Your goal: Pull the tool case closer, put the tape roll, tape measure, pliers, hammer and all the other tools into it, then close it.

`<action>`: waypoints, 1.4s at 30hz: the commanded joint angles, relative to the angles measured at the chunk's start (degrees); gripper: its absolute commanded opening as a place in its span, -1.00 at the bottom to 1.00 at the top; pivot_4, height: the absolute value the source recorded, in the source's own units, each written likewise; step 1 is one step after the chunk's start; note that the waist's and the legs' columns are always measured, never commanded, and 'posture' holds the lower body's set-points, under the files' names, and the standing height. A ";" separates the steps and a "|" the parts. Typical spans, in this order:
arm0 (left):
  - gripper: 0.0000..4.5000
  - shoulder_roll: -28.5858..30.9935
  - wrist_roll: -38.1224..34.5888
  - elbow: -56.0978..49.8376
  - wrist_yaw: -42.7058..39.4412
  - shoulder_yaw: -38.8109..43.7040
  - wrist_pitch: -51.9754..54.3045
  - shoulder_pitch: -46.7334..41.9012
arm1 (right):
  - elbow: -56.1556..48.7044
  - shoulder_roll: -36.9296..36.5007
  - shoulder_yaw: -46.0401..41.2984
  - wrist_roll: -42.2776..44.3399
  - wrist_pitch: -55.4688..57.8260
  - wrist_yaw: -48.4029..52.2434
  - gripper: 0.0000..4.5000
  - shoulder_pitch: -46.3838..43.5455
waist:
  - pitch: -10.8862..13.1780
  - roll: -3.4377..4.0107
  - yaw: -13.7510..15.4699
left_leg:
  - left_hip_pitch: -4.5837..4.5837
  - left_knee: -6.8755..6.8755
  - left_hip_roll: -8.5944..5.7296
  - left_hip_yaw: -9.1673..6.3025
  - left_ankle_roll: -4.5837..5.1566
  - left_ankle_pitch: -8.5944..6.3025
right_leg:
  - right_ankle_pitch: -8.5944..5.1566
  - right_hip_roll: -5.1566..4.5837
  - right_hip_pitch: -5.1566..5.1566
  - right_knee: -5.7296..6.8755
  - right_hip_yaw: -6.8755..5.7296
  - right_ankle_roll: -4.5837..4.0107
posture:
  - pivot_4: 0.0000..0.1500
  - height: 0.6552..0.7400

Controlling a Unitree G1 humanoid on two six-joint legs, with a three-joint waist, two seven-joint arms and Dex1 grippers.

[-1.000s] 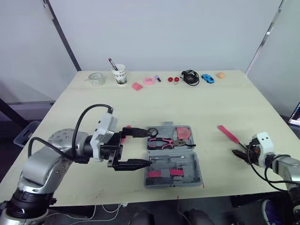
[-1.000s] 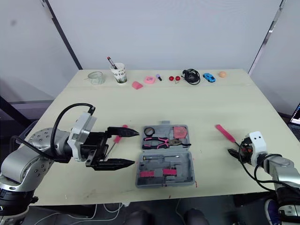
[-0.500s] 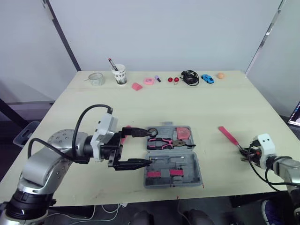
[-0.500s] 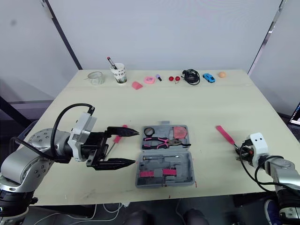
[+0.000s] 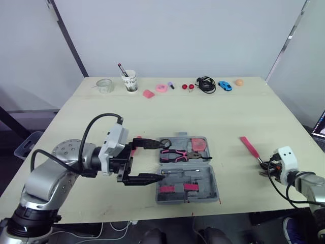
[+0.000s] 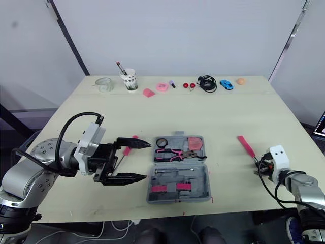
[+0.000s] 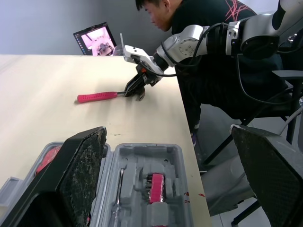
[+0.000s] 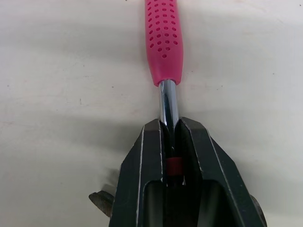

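Clamping the hammer by its bare chrome shaft, my right tool has both black fingers pressed tight against the metal, just below where the grip starts. The grip is bright pink rubber, dotted with small holes. The head end is tucked under the fingers and hard to make out. This sits at the near right corner of the counter.

On my left side, my left tool hangs wide open and holds nothing, with its fingers pointing at the tool case. The grey case lies open near the front edge, well apart from the hammer, with bare counter between them. Pink-handled pliers lie in its farther half. A slim red-handled item lies just beside the case, partly behind my left fingers.

Along the far edge stand a clear glass cup, a paper cup, a black cable and a blue toy car.

The hammer's long axis runs diagonally: the pink grip points away from me and slightly left, the head toward the near right corner.
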 commanded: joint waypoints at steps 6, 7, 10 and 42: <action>1.00 -0.16 0.07 0.95 -0.85 0.48 -1.43 -0.48 | -1.49 0.29 0.15 -0.70 -8.31 1.68 -0.97 3.24 | -0.01 -0.01 -0.06 | 0.01 -0.01 0.00 -0.01 0.00 0.00 | 0.00 0.01 -0.01 0.01 0.00 0.00 | 1.00 1.00; 1.00 -0.37 0.11 1.31 -0.71 0.50 -1.49 -0.56 | -3.07 0.27 -0.13 -0.72 -10.49 1.72 -0.97 3.64 | 0.01 0.01 -0.05 | 0.01 -0.01 0.01 -0.01 0.00 0.00 | 0.00 0.01 -0.01 0.01 0.00 0.00 | 1.00 1.00; 1.00 -0.53 0.41 2.02 -0.47 0.50 -1.47 -0.28 | -9.50 0.10 -0.71 0.48 -14.45 3.37 -0.97 5.21 | 0.02 0.04 -0.08 | 0.00 -0.01 0.01 -0.03 0.00 0.00 | 0.00 0.01 -0.01 0.01 0.00 0.00 | 1.00 1.00; 1.00 2.57 9.75 16.63 -6.83 4.49 -17.16 6.49 | -51.95 -14.20 33.94 -1.97 23.95 22.85 -0.97 -19.15 | 0.27 0.32 0.16 | -0.13 0.00 0.09 -0.14 0.00 0.00 | 0.00 -0.08 -0.20 -0.04 -0.14 -0.03 | 1.00 1.00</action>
